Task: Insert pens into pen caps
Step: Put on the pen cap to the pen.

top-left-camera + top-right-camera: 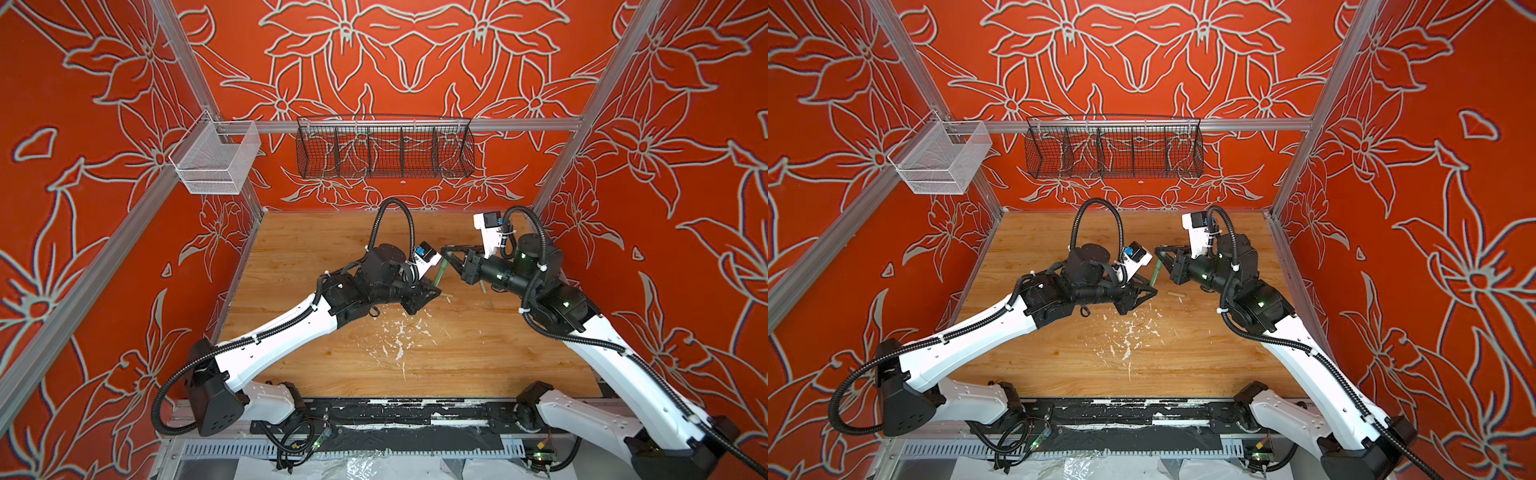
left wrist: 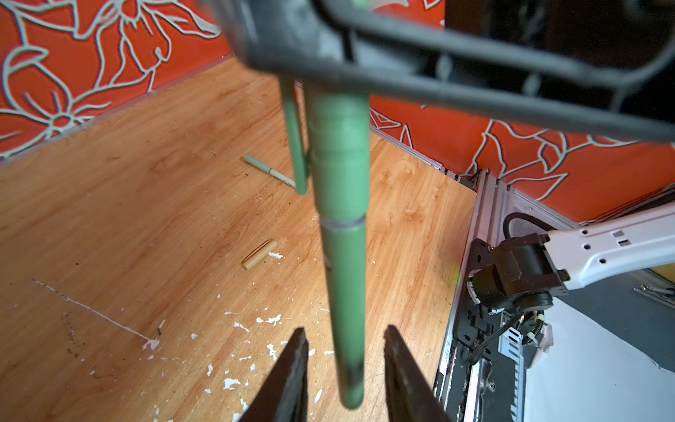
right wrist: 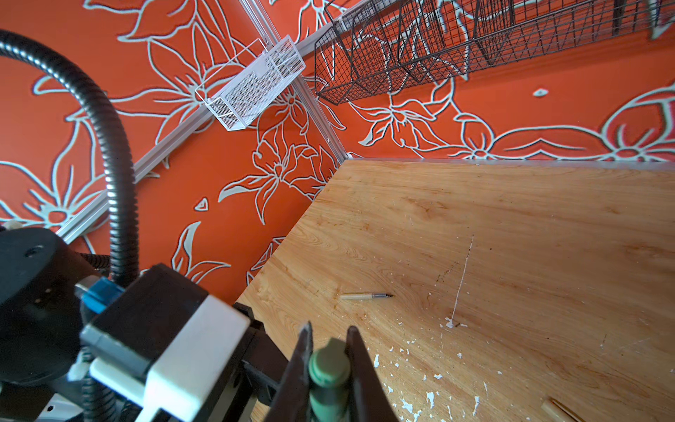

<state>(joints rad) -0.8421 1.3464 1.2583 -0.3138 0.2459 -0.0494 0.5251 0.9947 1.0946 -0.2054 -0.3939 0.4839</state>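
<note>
Green pen (image 2: 343,285) hangs between the parted jaws of the left end effector (image 2: 345,329), touching neither, above the worktop (image 2: 146,219). It looks light, stiff and slick, so a low barrel pinch suits. Farther up, the right end effector (image 3: 330,327) clenches its cap (image 2: 336,157).

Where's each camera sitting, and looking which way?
Top views: high in front, looking down on the table; left arm and right arm show.
Left wrist: on left arm, past left gripper, along the green pen.
Right wrist: on right arm, past right gripper, across the table.
Shared: both wrist views see the green pen.
</note>
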